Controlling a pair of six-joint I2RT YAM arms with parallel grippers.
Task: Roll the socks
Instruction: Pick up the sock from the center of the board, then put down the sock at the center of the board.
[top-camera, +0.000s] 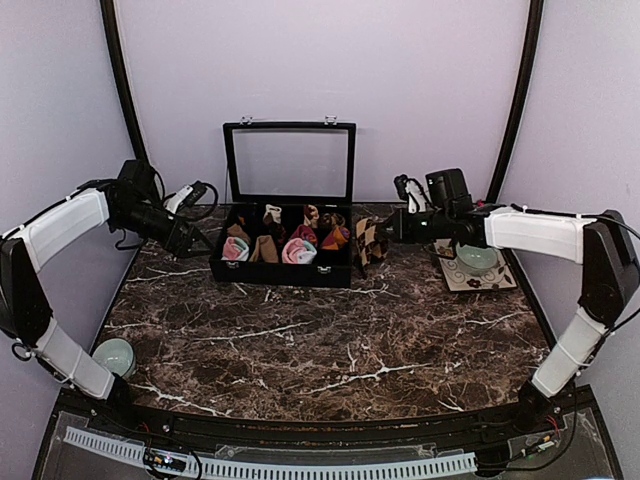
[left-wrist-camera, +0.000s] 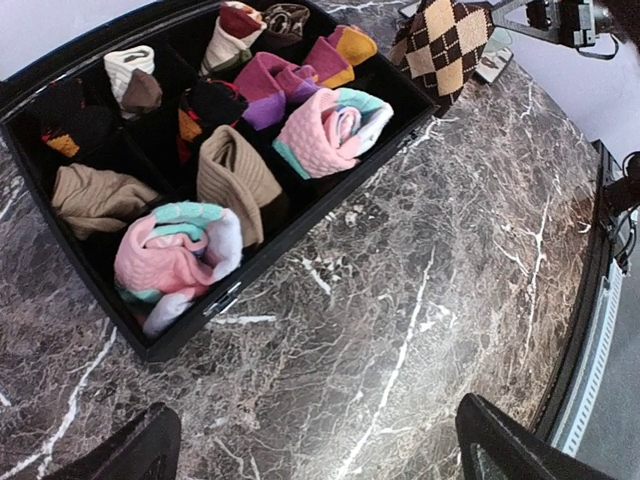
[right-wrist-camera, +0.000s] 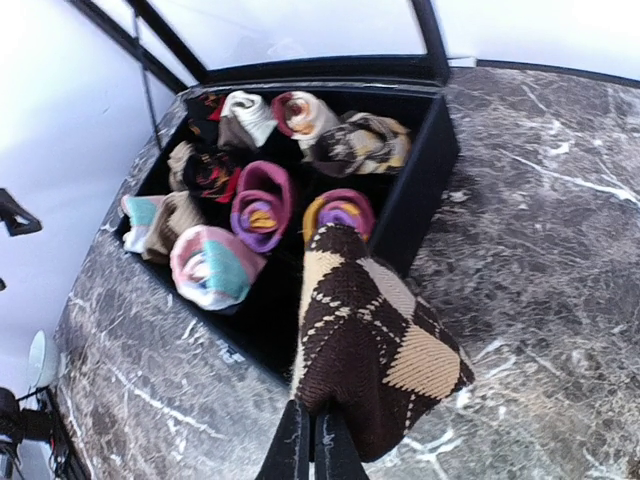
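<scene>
Top external view: dark veined marble worktop, pale lilac walls; black sock box at far edge. Left claw wide, empty; right claw pinching diamond-pattern sock.

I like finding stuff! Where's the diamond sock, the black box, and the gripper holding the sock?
diamond sock (right-wrist-camera: 375, 345): right wrist view, middle of its patterned side.
black box (top-camera: 280, 272): top view, its front wall.
right gripper (right-wrist-camera: 313, 415): right wrist view, between its shut fingertips.
</scene>
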